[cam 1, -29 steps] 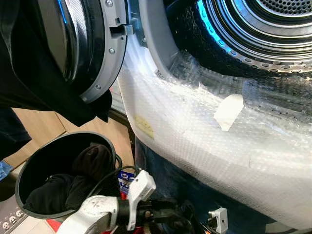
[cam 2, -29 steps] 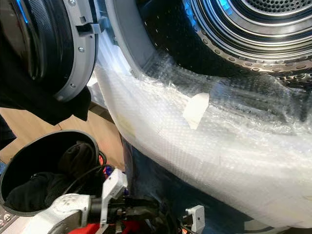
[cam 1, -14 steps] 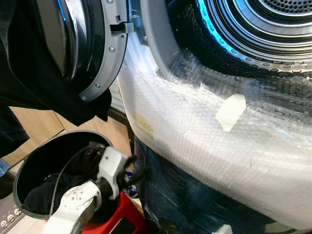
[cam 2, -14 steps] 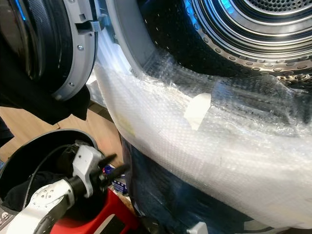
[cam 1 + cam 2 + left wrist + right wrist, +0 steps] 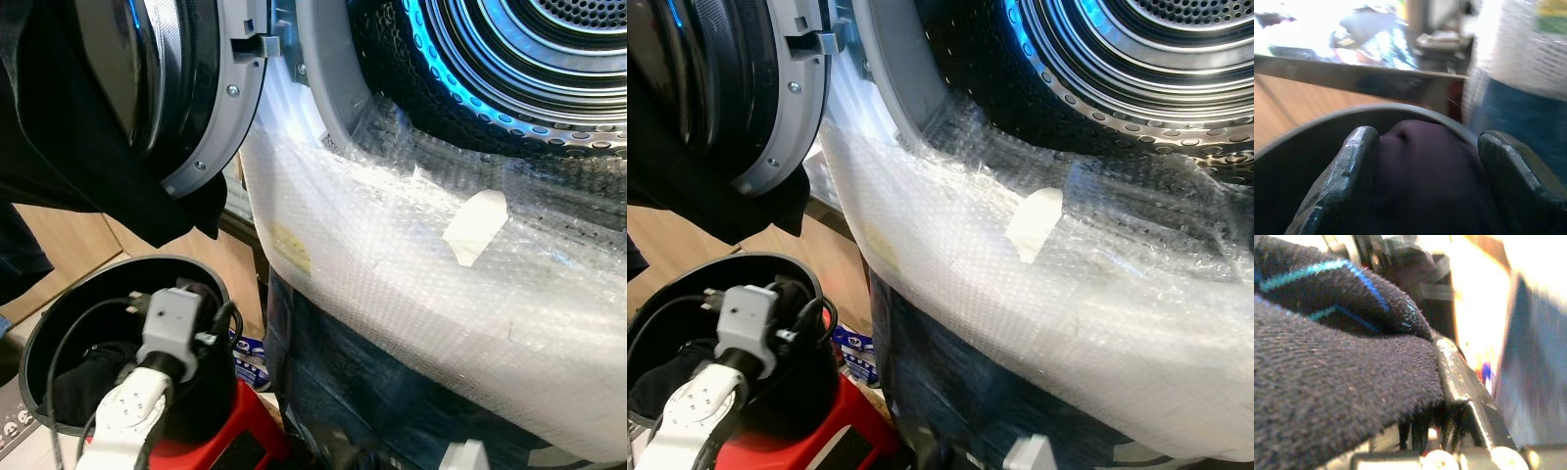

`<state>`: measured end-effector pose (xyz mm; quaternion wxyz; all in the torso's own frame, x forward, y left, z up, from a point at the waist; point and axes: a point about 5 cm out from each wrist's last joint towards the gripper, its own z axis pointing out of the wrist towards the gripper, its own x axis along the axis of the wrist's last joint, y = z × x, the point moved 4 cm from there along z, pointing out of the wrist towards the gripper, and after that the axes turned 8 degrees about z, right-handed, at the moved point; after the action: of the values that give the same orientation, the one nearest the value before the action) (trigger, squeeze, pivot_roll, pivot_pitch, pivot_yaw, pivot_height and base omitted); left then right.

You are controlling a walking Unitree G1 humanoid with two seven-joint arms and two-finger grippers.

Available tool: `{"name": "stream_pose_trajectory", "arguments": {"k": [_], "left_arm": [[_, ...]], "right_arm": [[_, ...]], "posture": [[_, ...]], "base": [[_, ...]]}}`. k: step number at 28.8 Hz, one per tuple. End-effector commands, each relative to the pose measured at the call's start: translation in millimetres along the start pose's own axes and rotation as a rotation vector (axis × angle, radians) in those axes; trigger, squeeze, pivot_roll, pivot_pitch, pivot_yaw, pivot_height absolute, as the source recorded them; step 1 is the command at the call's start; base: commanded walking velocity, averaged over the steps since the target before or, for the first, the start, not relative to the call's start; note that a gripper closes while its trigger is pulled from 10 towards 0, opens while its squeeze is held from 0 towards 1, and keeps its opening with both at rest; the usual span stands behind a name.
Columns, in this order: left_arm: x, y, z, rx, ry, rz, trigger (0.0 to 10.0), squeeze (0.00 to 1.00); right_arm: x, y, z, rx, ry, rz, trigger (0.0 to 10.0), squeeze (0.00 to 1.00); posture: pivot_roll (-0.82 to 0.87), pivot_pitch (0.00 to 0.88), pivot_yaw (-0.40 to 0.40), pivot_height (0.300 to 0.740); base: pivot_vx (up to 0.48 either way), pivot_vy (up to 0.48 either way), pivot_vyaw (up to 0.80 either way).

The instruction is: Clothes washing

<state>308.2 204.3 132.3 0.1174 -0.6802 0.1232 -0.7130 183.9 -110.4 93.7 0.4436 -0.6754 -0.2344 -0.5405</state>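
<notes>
A black round bin (image 5: 39, 333) on the floor at lower left holds dark clothes (image 5: 83, 377). My left arm reaches over it, its grey wrist block (image 5: 171, 315) just above the rim. In the left wrist view my left gripper (image 5: 1427, 142) stands open, with a dark purple cloth (image 5: 1425, 181) lying between its fingers. In the right wrist view a dark knitted garment (image 5: 1327, 382) with blue and teal stripes is pressed against one black finger (image 5: 1464, 391) of my right gripper, which is shut on it. The washer's steel drum (image 5: 549, 59) gapes open at upper right.
The round washer door (image 5: 211, 108) swings open at upper left, with a black cloth (image 5: 78, 166) draped over it. Bubble wrap (image 5: 392, 264) with a tape patch (image 5: 475, 227) covers the machine's front. A red part (image 5: 220, 441) sits beside the bin, over wooden floor (image 5: 69, 255).
My left arm has swung left from under the machine's front and now points nearly level over the bin. The view has shifted slightly.
</notes>
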Motion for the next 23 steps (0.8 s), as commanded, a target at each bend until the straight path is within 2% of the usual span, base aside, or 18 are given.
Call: {"name": "stream_pose_trajectory", "arguments": {"k": [1,2,3,6,8,10,12,13,16,17,18,19,21,23], "left_arm": [[7,-19.7,0.3,0.104,0.049,0.039,10.0,0.0],[9,-24.5,0.0,0.131,0.063,0.033,10.0,0.0],[14,-33.7,-0.9,0.185,0.086,0.031,10.0,0.0],[19,-39.0,-2.7,0.222,0.13,0.086,10.0,0.0],[17,-34.3,-2.3,0.212,0.131,0.078,10.0,0.0],[16,-29.8,-2.1,0.205,0.133,0.068,10.0,0.0],[19,-21.3,-1.1,0.165,0.161,0.115,10.0,0.0],[16,-21.1,-0.9,0.171,0.158,0.108,10.0,0.0],[14,-19.7,-2.4,0.174,0.164,0.124,10.0,0.0],[15,-18.3,-3.6,0.18,0.173,0.138,10.0,0.0],[15,-18.3,-3.6,0.18,0.173,0.138,10.0,0.0],[15,-16.2,-3.2,0.177,0.176,0.13,10.0,0.0],[16,-14.5,-2.2,0.174,0.178,0.117,10.0,0.0],[15,-9.8,-1.6,0.169,0.179,0.117,10.0,0.0]], "right_arm": [[26,-13.1,-0.9,0.032,0.056,-0.022,0.0,0.0],[33,-18.0,-0.8,0.047,0.065,-0.032,0.0,0.0],[48,-29.5,0.5,0.098,0.095,-0.051,0.0,0.0],[89,-42.7,5.8,0.145,0.211,-0.09,0.0,0.0],[121,-54.8,7.9,0.221,0.314,-0.128,0.0,0.0],[139,-59.4,7.8,0.248,0.363,-0.16,0.0,0.0],[167,-64.9,5.9,0.286,0.429,-0.21,0.0,0.0],[186,-66.7,4.1,0.303,0.475,-0.235,0.0,0.0],[218,-62.2,2.3,0.29,0.554,-0.253,0.0,0.0],[237,-58.1,1.2,0.27,0.624,-0.241,0.0,0.0],[237,-58.1,1.2,0.27,0.624,-0.241,0.0,0.0],[251,-54.7,1.5,0.243,0.669,-0.25,0.0,0.0],[262,-51.8,2.5,0.215,0.696,-0.266,0.0,0.0],[283,-42.1,10.9,0.144,0.729,-0.322,0.0,0.0]], "posture": [[0.03,0.148,-0.01,0.74],[0.03,0.148,-0.01,0.74],[0.03,0.145,-0.01,0.74],[0.03,0.134,-0.014,0.74],[0.03,0.124,-0.017,0.74],[0.03,0.121,-0.018,0.74],[0.03,0.101,-0.026,0.74],[0.02,0.094,-0.028,0.74],[0.03,0.085,-0.035,0.74],[0.03,0.079,-0.038,0.74],[0.03,0.079,-0.038,0.74],[0.04,0.082,-0.042,0.74],[0.04,0.085,-0.043,0.74],[0.04,0.088,-0.04,0.74]], "base": [[0.0,0.0,0.0],[0.0,0.0,0.0],[0.0,0.0,0.0],[0.0,0.0,0.0],[0.0,0.0,0.0],[0.0,0.0,0.0],[0.0,0.0,0.0],[0.0,0.0,0.0],[0.0,0.0,0.0],[0.0,0.0,0.0],[0.0,0.0,0.0],[0.0,0.0,0.0],[0.0,0.0,0.0],[0.0,0.0,0.0]]}}
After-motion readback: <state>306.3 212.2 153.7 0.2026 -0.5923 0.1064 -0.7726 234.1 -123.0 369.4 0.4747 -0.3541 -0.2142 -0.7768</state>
